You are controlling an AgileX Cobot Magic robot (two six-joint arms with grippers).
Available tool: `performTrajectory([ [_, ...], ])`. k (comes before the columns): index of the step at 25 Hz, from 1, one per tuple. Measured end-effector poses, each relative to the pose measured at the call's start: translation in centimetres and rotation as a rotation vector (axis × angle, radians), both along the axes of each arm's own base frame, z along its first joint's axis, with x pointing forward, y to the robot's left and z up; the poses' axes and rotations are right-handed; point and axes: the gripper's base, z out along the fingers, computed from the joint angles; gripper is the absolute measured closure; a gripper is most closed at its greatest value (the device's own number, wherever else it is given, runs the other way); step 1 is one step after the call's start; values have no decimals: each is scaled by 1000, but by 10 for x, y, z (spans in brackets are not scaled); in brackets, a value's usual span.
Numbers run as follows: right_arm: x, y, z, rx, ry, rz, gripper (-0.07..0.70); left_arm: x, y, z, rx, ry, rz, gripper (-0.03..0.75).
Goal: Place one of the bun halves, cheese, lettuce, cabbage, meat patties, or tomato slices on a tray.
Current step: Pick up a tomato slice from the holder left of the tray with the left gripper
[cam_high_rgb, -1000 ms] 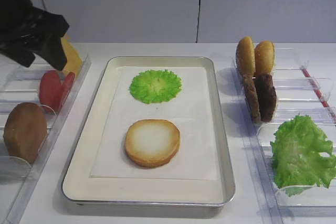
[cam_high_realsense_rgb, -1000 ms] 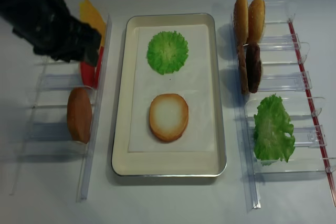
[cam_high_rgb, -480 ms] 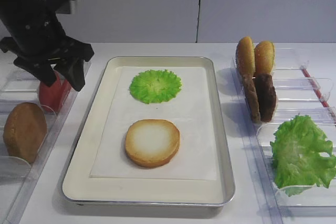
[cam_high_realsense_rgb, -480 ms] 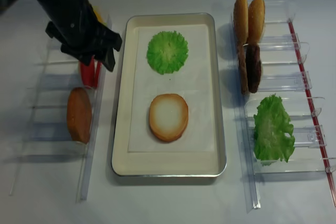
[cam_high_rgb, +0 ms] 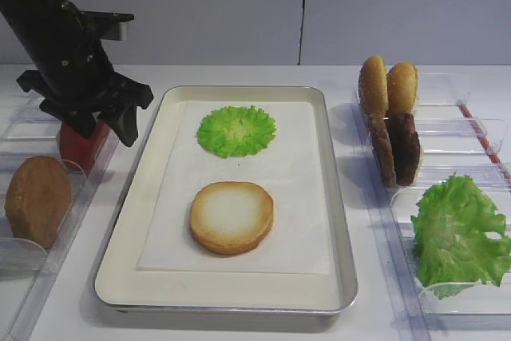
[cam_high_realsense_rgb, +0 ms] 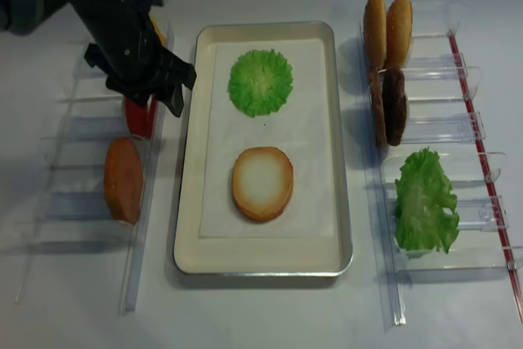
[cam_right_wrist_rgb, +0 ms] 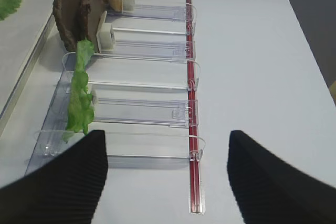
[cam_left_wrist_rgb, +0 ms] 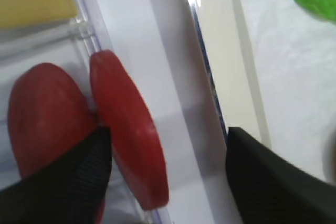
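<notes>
Now lowered over the two flat red tomato slices [cam_left_wrist_rgb: 79, 129], the left gripper [cam_high_rgb: 102, 127] stands wide, holding nothing; grasp appears imminent.

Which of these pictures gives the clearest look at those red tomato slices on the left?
The left wrist view: the tomato slices show large left of centre, two red discs standing on edge side by side in a clear rack. In both high views the left tool hangs open over them, so only a red sliver shows. The right wrist view misses them entirely.
</notes>
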Motion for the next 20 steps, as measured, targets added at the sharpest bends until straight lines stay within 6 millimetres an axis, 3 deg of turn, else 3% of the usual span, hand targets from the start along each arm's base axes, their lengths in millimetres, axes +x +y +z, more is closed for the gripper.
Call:
performTrajectory([
  [6,0,0,0,0,0,0,136,5,2,-7,29,-10,-9,369],
  [16,0,0,0,2,0,-1,136,3,9,-6,115,13,-35,647],
  [20,0,0,0,2,0,-1,136,1,10,-6,126,32,-35,669],
])
